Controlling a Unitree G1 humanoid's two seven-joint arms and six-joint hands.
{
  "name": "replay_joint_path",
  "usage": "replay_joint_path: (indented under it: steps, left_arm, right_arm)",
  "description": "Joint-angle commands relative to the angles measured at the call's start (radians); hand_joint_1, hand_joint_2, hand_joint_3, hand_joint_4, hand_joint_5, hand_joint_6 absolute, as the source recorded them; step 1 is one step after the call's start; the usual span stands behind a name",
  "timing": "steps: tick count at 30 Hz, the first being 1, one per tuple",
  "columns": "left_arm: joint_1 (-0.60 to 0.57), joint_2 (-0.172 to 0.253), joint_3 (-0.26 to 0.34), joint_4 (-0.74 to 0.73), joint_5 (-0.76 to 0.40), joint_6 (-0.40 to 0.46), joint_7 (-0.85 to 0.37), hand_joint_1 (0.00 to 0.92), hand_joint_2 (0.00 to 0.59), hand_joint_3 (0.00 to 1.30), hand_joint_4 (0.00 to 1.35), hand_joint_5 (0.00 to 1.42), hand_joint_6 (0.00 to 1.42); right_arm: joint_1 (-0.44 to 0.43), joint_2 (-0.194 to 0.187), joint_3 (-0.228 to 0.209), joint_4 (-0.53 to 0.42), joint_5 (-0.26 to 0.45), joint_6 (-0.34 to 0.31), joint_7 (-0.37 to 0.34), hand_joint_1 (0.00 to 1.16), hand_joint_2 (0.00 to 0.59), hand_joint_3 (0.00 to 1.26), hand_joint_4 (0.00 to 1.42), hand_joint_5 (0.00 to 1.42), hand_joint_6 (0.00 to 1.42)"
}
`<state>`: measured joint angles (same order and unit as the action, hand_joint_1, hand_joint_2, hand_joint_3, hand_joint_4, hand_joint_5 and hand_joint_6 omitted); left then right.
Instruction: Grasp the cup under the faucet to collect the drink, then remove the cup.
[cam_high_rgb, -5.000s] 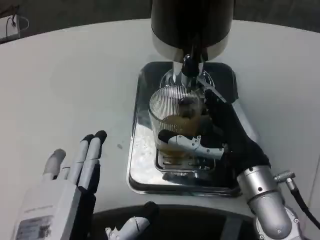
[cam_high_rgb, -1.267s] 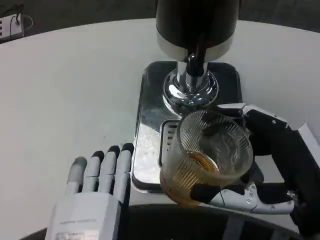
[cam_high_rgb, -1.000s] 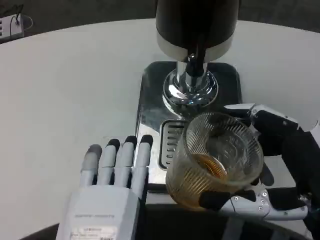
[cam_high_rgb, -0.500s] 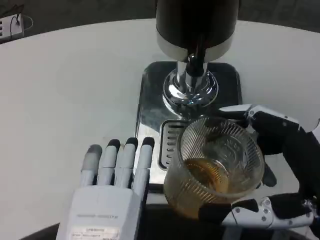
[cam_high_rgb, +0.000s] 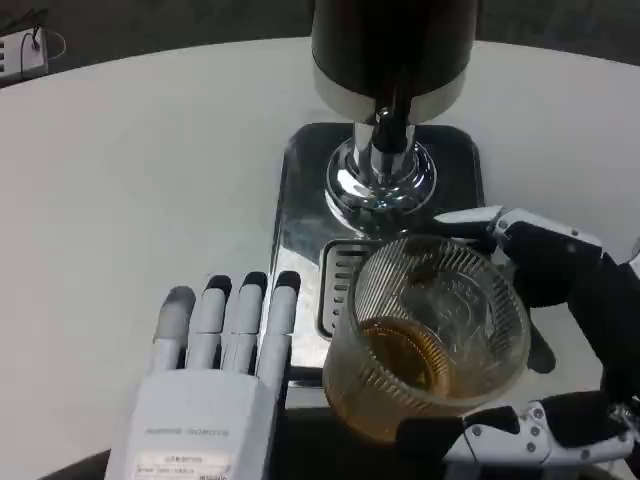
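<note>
Your right hand (cam_high_rgb: 560, 340) is wrapped around the cup (cam_high_rgb: 425, 335), fingers on the far side and thumb across the near wall low down. The cup sits clear of the faucet (cam_high_rgb: 385, 125), lifted over the front edge of the tray (cam_high_rgb: 300, 240) near the drain grate (cam_high_rgb: 337, 285), and it holds amber drink in its lower part. It looks tipped a little toward you, so the liquid pools at the near side.

Collection appears done; what is left is carrying the cup off and setting it down. Level the cup before you travel, because a ribbed glass with loose liquid will slosh if you swing it. Move slowly and keep the grip firm, since the thumb sits low and the glass could pivot above it. Pick a bare stretch of table (cam_high_rgb: 120, 160) to the right, well away from the tray's lip, and lower until the base sits flat before you loosen the fingers.

Your left hand (cam_high_rgb: 215, 350) lies flat with fingers straight and together, holding nothing, just beside the tray. Keep it there, out of the cup's path.
</note>
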<state>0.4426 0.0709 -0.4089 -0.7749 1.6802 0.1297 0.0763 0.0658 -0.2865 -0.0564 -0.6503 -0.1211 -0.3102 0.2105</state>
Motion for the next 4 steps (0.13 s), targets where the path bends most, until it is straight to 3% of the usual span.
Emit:
replay_joint_path:
  steps: [1, 4]
  left_arm:
    - [0.002, -0.046, -0.032, 0.027, -0.010, 0.012, 0.023, 0.000, 0.008, 0.00, 0.00, 0.00, 0.00]
    - [0.009, -0.041, -0.028, 0.027, -0.022, 0.015, 0.027, 0.000, 0.007, 0.00, 0.00, 0.00, 0.00]
  right_arm:
    - [-0.002, 0.003, -0.004, -0.032, 0.014, -0.044, -0.005, 1.16, 0.089, 0.82, 1.05, 1.22, 1.42]
    - [0.000, 0.003, -0.003, -0.035, 0.013, -0.043, -0.004, 1.16, 0.089, 0.82, 1.05, 1.22, 1.42]
